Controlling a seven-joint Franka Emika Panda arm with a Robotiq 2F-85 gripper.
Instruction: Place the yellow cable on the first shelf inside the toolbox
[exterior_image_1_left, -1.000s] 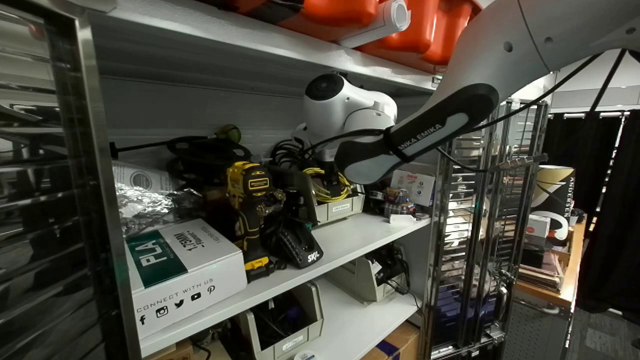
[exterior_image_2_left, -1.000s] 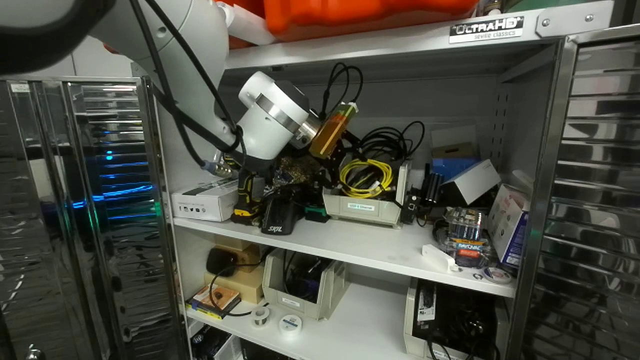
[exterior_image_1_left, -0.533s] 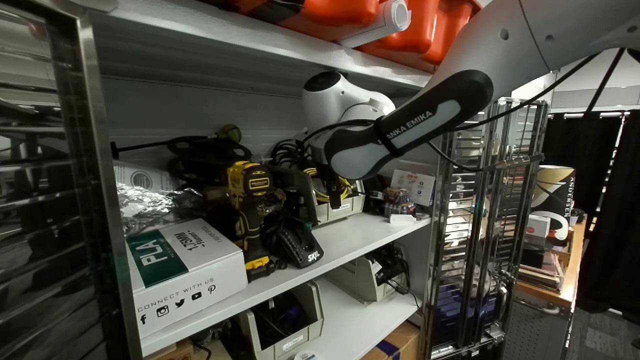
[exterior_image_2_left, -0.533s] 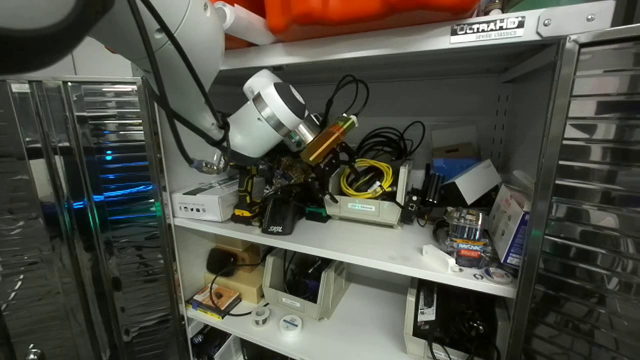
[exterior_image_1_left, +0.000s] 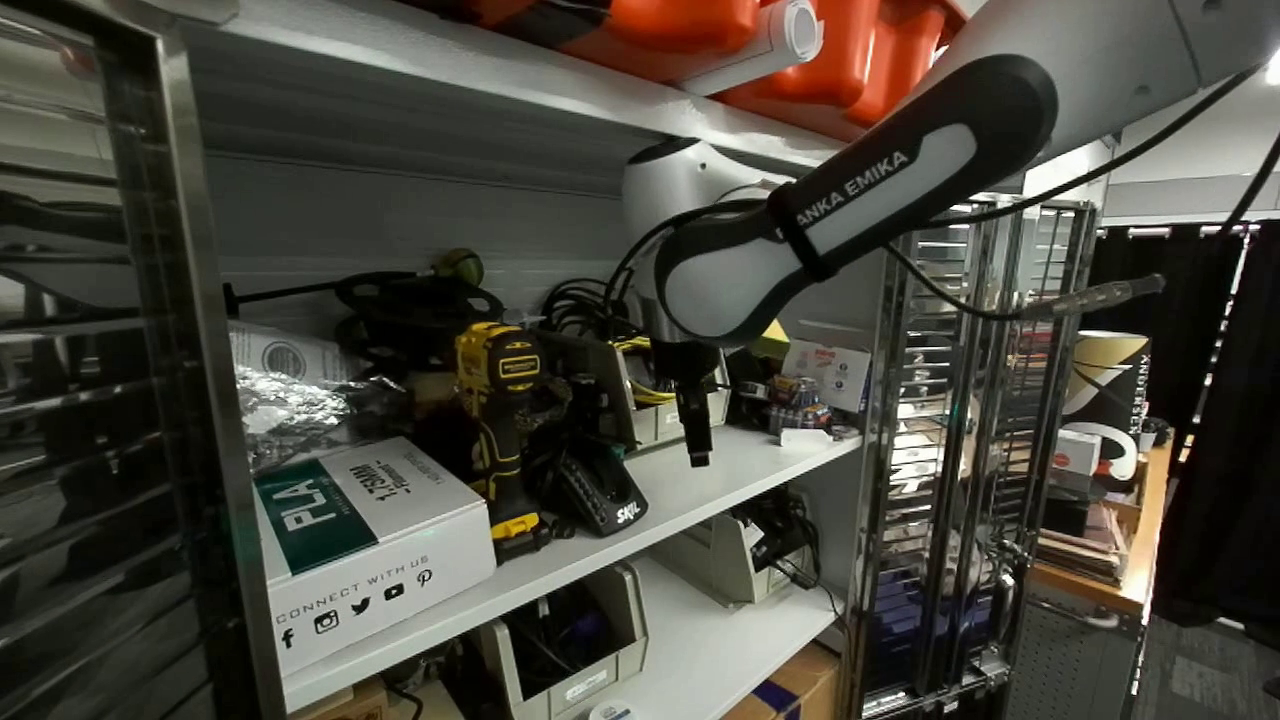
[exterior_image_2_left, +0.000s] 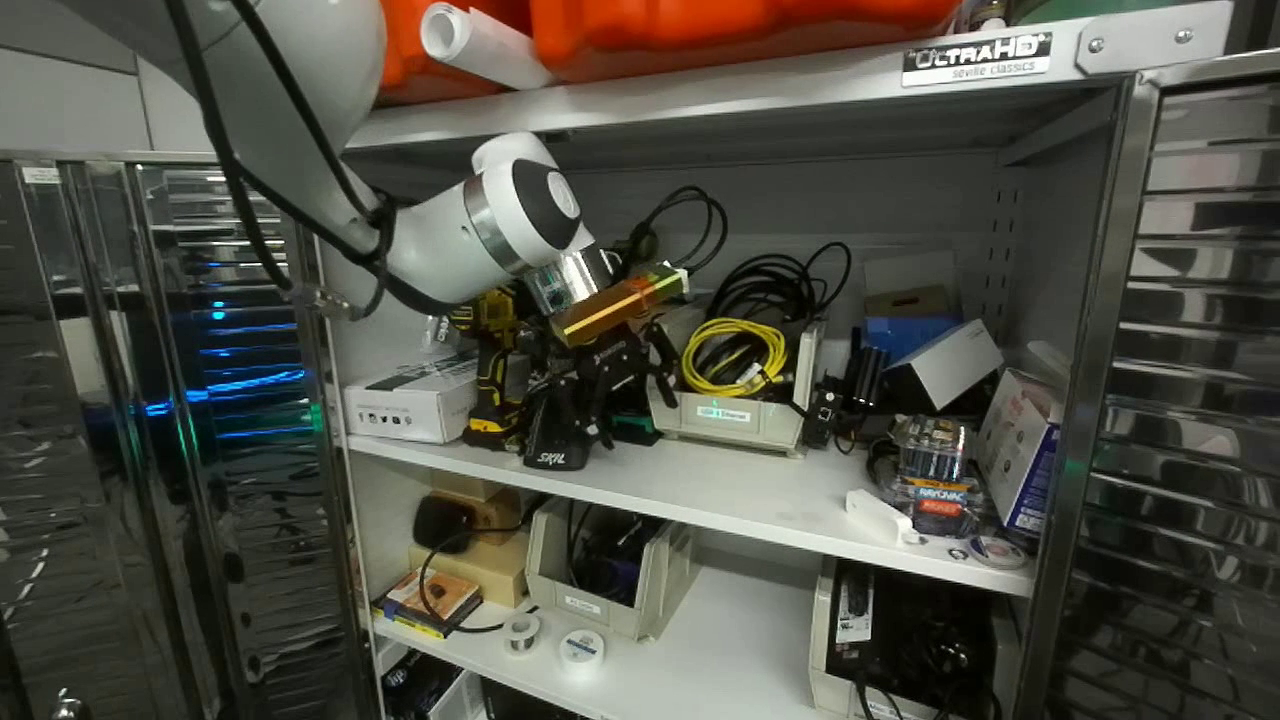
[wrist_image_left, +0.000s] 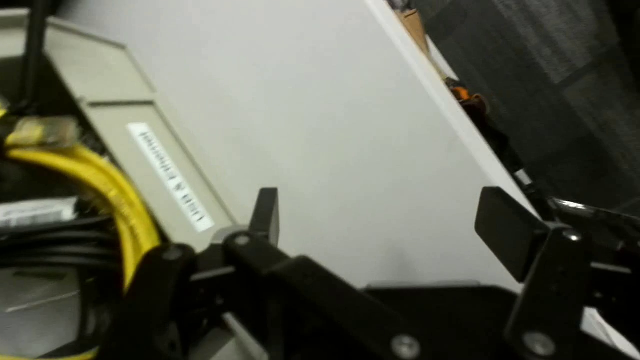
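Observation:
The yellow cable lies coiled in the pale grey toolbox, which stands on the shelf. In the other exterior view, the arm partly hides the cable and toolbox. In the wrist view, the cable is at the left edge, behind the labelled wall of the toolbox. My gripper is open with nothing between its fingers. It is over the bare shelf surface, beside the toolbox and apart from the cable. The gripper also shows left of the toolbox in an exterior view.
A yellow-and-black drill, a SKIL charger and a white-and-green carton share the shelf. Black cables rise behind the toolbox. Battery packs stand at the far end. An upper shelf hangs above the arm.
My gripper has moved down and away from the cable, turning to point lower, and now hangs over the shelf in front of the toolbox. The cable and toolbox look unmoved.

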